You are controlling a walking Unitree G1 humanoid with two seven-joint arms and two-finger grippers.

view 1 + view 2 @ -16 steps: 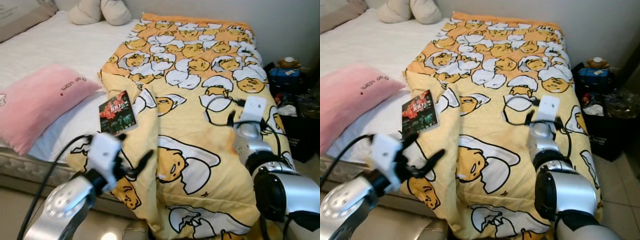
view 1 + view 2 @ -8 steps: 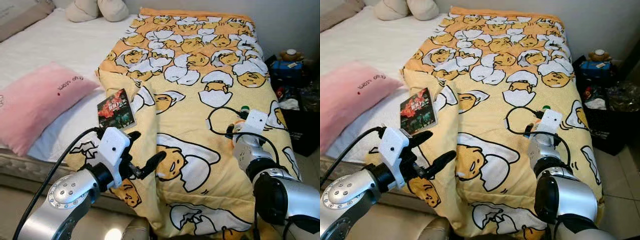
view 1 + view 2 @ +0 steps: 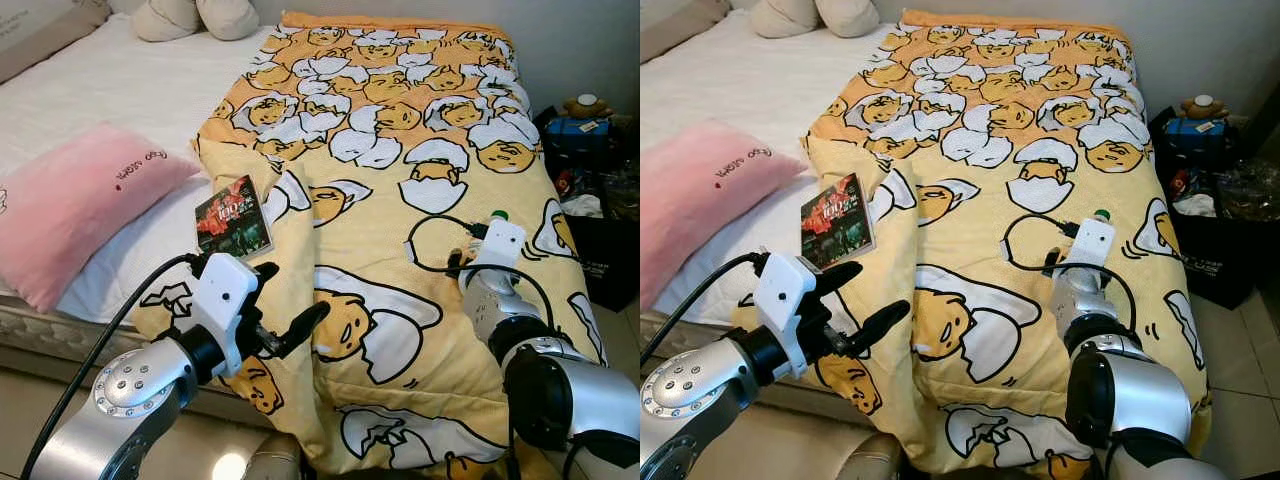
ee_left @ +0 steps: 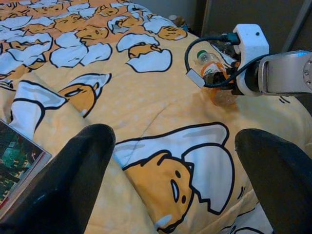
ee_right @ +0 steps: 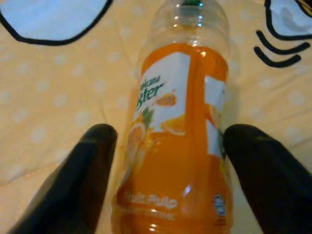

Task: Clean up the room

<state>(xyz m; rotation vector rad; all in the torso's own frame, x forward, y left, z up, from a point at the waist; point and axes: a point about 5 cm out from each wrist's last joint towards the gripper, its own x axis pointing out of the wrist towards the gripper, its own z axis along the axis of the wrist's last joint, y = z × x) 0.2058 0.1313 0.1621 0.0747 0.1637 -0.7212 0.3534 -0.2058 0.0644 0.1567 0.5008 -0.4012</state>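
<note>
Left gripper [image 3: 290, 305]: nearest the camera, raised over the near edge of the bed, its two black fingers [image 4: 73, 175] spread wide apart with nothing between them.
Right gripper [image 5: 165, 161]: low on the yellow blanket at the robot's right; fingers apart, one on each side of the bottle. Whether the pads touch the bottle cannot be told.
Orange juice bottle [image 5: 178, 126]: lying on the blanket between the right gripper's fingers, orange label up, green cap [image 3: 499, 215] pointing away from the wrist.
Blanket [image 3: 390, 190]: yellow, printed with egg cartoon figures, spread along the bed's right half, its left edge folded into a ridge.
Book [image 3: 233, 217]: dark cover with red print, lying on the blanket's folded left edge, partly over the white sheet, beyond the left gripper.
Pink pillow [image 3: 80, 205]: on the sheet, left of the book.
Far end: two cream cushions [image 3: 195, 17] at the head of the bed.
Right of bed: a black bin [image 3: 600, 240] with clutter; a blue box [image 3: 574, 132] behind it.
</note>
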